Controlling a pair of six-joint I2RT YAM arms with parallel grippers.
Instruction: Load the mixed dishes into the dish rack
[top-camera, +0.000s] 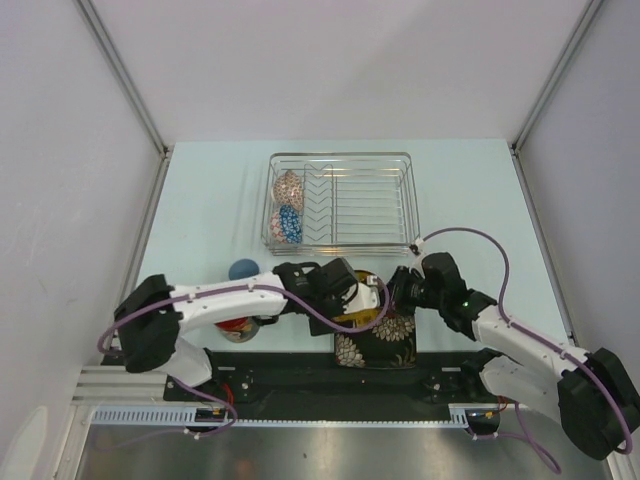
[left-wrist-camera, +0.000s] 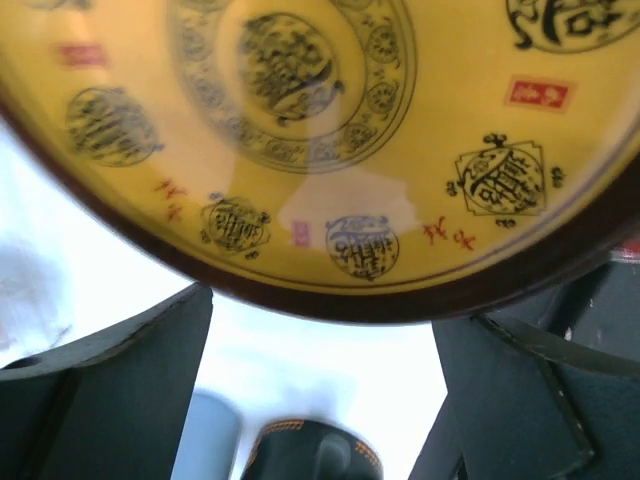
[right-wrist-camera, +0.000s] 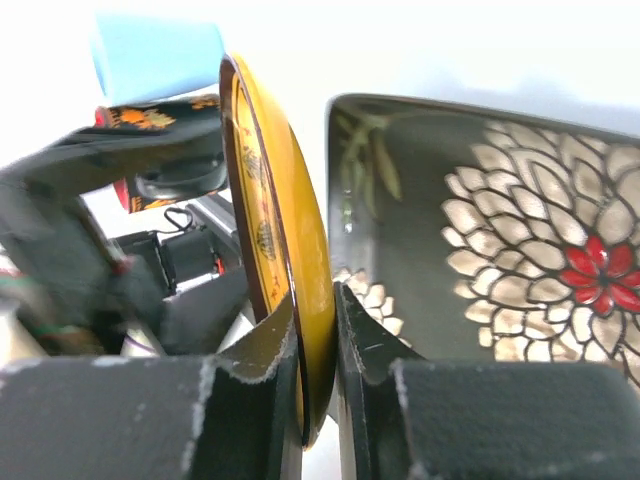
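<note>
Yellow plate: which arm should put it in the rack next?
Right, probably. The right gripper pinches the yellow plate by its rim, with the dish rack just beyond. The left gripper is open and holds nothing.

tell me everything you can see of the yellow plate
The yellow plate is round and glossy, looks ceramic, with a dark brown rim, black medallions and small red marks. It is held on edge, its rim pinched by the right gripper, beside a dark flowered square dish. The open left gripper faces it.
</note>
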